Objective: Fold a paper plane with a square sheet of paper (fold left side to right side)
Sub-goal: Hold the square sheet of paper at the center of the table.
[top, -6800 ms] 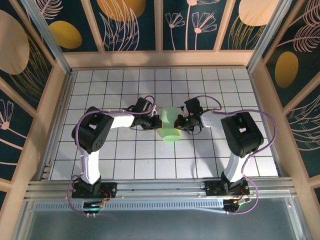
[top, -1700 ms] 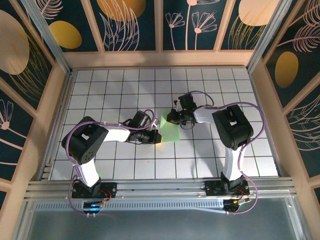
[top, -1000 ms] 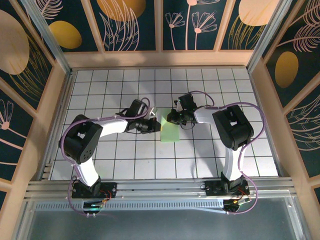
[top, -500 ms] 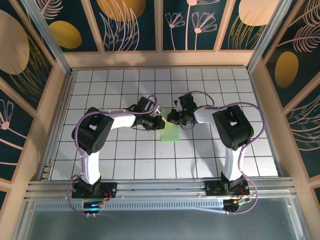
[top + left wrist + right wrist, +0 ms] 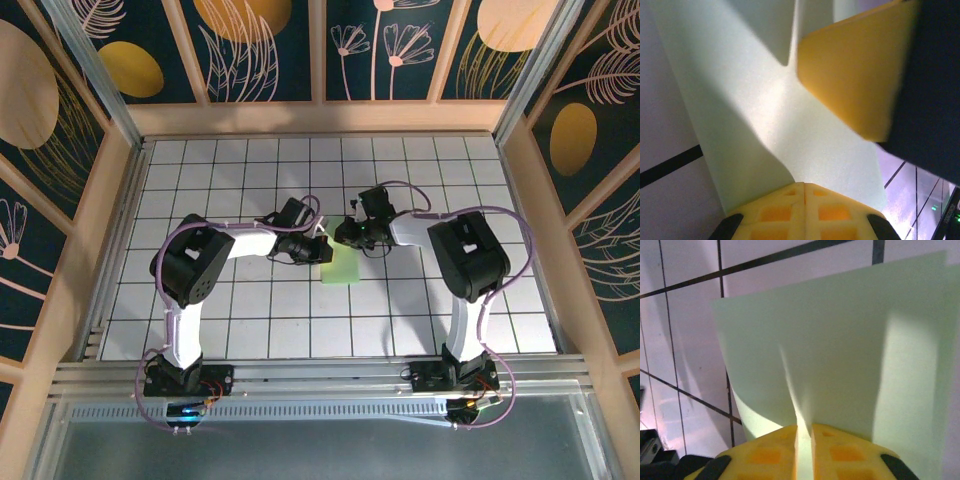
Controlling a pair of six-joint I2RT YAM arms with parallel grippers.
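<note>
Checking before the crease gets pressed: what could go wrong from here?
1. The right gripper is slightly open just over the pale-green paper; a pinch there may set a stray crease.
2. The left gripper, shut, sits close to the right gripper's finger; they could collide.

No readable text, label, brand, number or sign to be found in any view, nothing printed on the pale-green folded paper sheet, only plain black grid lines on the white tiled table
</note>
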